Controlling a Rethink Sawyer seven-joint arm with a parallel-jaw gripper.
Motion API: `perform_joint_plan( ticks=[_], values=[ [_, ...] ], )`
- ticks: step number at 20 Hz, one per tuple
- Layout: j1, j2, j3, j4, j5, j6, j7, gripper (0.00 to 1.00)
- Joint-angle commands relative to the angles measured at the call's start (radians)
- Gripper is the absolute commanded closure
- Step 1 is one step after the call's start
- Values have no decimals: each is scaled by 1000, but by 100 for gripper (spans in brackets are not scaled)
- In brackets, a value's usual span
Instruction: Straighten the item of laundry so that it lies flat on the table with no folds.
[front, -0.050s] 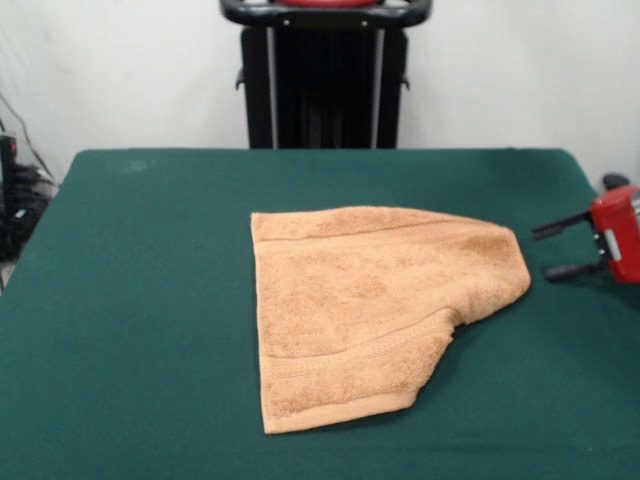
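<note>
Gripper (558, 249) at right edge of frame, its two black fingers spread apart and empty.
Just left of it, apart, the orange-tan towel (360, 305) lies mid-tabletop (130, 300), right side folded under, ribbed band near its lower edge.

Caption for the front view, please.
Tan towel lies folded over on the green table; the open red gripper waits at its right, not touching.

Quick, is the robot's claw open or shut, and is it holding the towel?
Gripper: open, holding nothing, off to the side of the towel and not touching it.
</note>
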Motion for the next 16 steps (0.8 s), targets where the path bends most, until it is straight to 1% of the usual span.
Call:
perform_joint_plan(
  ticks=[1, 4, 6, 8, 10, 13, 16],
  values=[
    [-54, 362, -13, -338, -66, -96, 369, 0],
    [-75, 415, -56, -424, -84, -4, 409, 0],
    [-82, 432, -70, -452, -91, 31, 423, 0],
    [-88, 440, -82, -465, -103, 56, 398, 0],
    [-94, 439, -85, -463, -117, 60, 365, 0],
    [-101, 432, -94, -450, -159, 25, 306, 0],
    [-123, 450, -116, -493, -183, 30, 321, 0]
  ],
)
